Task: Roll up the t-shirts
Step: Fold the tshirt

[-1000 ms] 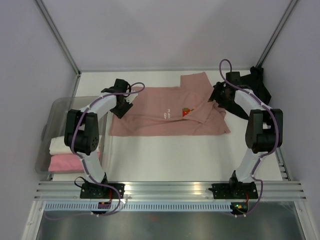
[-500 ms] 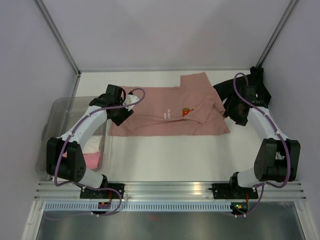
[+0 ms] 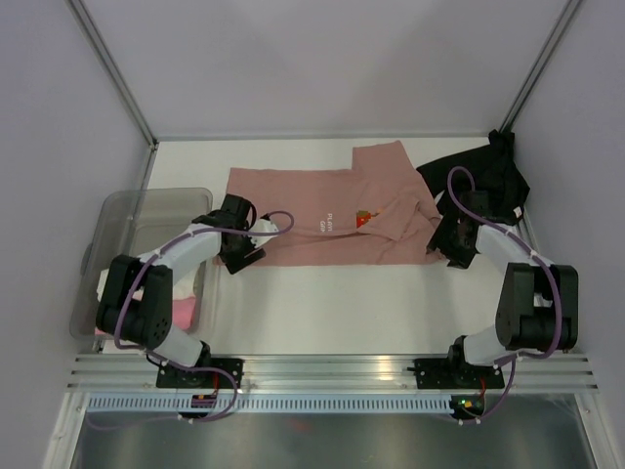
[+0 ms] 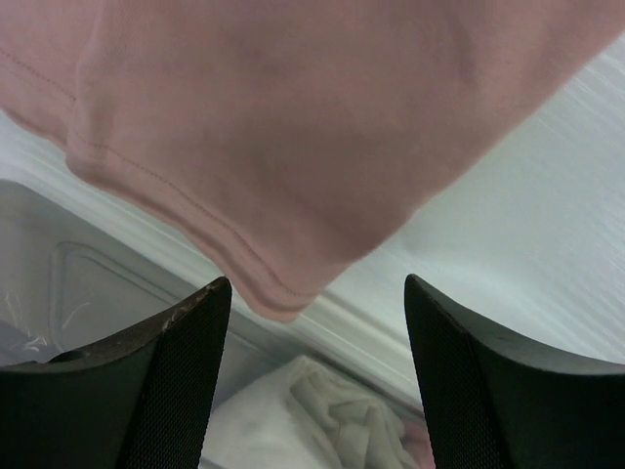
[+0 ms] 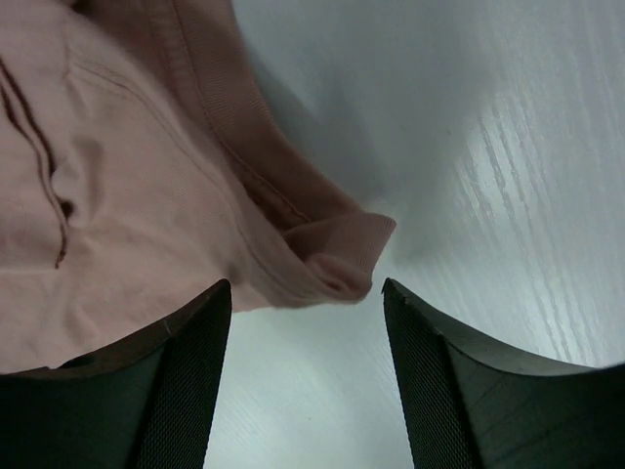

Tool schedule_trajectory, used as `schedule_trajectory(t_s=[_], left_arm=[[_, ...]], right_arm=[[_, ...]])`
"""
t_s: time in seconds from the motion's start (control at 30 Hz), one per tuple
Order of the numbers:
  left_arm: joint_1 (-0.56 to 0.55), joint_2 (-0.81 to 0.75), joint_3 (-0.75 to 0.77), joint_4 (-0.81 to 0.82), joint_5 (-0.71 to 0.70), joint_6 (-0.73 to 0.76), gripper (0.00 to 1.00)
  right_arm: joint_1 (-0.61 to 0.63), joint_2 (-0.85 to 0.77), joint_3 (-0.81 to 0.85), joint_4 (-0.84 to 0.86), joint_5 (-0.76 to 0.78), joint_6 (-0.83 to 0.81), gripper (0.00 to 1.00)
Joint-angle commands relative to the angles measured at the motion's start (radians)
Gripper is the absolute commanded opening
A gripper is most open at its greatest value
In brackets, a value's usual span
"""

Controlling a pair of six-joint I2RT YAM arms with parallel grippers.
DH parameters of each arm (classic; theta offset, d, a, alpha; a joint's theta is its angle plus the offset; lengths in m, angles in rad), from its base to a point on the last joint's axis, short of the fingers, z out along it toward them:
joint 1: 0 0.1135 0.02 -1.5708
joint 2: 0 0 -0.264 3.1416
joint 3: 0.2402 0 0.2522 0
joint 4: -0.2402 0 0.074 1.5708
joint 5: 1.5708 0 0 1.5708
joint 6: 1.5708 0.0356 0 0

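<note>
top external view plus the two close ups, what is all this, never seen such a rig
From above you see two robot arms bolted at the near edge of the table: left arm and right arm. The close-ups come from cameras on their wrists, looking out between the black jaws. A salmon-pink t-shirt lies spread out, a black t-shirt is crumpled far right, and a plastic bin at left holds more cloth. Both pairs of jaws stand open by the pink shirt's corners, holding nothing.

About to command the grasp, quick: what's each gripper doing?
Left gripper: open, holding nothing, pink t-shirt corner just ahead.
Right gripper: open, holding nothing.
</note>
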Motion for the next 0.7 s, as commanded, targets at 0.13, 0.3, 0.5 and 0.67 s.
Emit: schedule_trajectory(t_s=[0.13,0.3,0.5,0.67], left_arm=[[0.001,0.083,-0.049,0.165,-0.075,0.021,0.72],[0.001,0.057,-0.11,0.198,-0.029,0.024,0.37],[0.001,0.009,-0.14,0.179,-0.012,0.027,0.02],[-0.002,-0.095,-0.109,0.053,0.048,-0.001,0.02]], right_arm=[[-0.029,0.066,-0.095,0.175,0.024,0.076,0.53],[-0.06,0.066,-0.13,0.177,0.06,0.081,0.14],[-0.084,-0.014,-0.116,0.071,0.133,0.052,0.0],[-0.159,-0.126,-0.133,-0.062,0.149,0.019,0.0]])
